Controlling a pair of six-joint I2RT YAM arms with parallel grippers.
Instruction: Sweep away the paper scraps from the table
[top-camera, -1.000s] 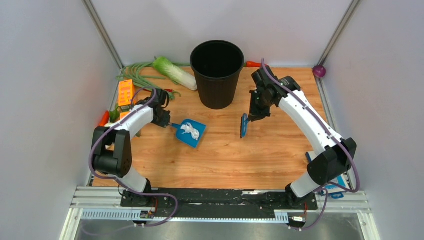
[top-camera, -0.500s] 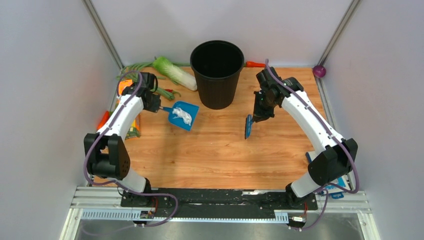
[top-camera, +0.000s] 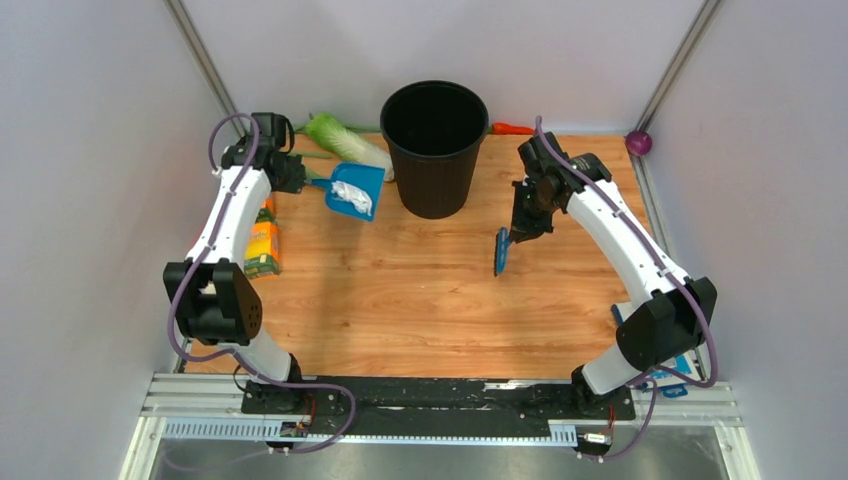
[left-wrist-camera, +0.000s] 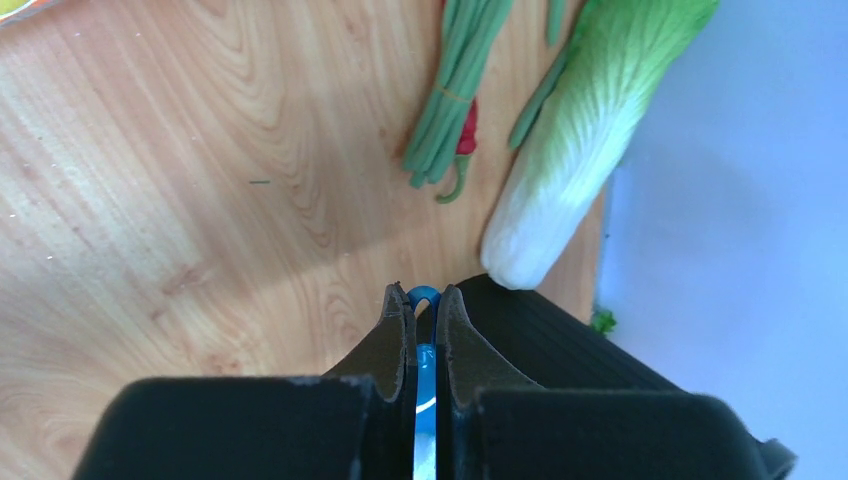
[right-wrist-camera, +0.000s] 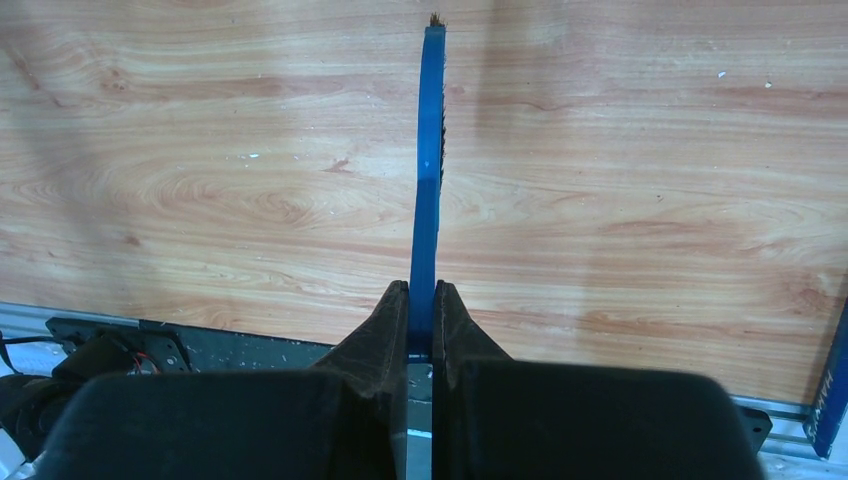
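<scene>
Top external, near edge outward. Mid-way across the light-brown wood-grain table (top-camera: 400, 310), right side: right gripper (top-camera: 514, 233) clamped on a thin blue plastic hand brush (top-camera: 500, 252), which hangs down edge-on. Far-left corner: left gripper (top-camera: 303, 181) pinched tight on the handle of a blue plastic dustpan (top-camera: 370, 172), with crumpled white paper scraps (top-camera: 350, 195) piled inside. Tall black plastic bin (top-camera: 434, 150) just beside, at far edge. Scraps look feather-light, soft and unsecured, so likely to roll out on any tilt. Carry them by the pan's handle only.
</scene>
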